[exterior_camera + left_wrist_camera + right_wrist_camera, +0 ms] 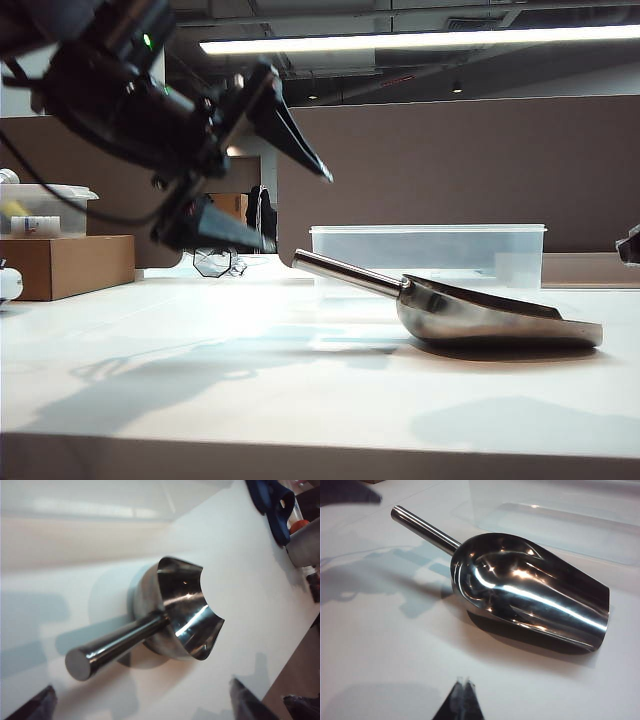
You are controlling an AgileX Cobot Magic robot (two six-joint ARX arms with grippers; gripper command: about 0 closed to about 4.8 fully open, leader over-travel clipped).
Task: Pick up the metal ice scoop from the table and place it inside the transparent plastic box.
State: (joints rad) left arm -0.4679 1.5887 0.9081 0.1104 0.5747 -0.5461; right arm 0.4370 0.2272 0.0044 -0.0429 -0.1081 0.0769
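The metal ice scoop (480, 315) lies open side up on the white table (200, 400), its round handle (345, 272) angled up toward the left. Behind it stands the transparent plastic box (430, 255). My left gripper (302, 213) hovers above and left of the handle's end, jaws wide open and empty. In the left wrist view the handle's end (80, 662) points between the dark fingertips (42, 705), with the scoop (175, 615) beyond. My right gripper (463, 682) is shut on nothing, a short way off the scoop (520, 587). It shows at the exterior view's right edge (630, 245).
At the left, a cardboard box (65, 265) carries a small clear lidded tub (45, 210). A dark wiry object (215, 262) sits at the back. A blue tool (272, 505) lies near the table's edge. The clear box's floor (560, 515) lies behind the scoop.
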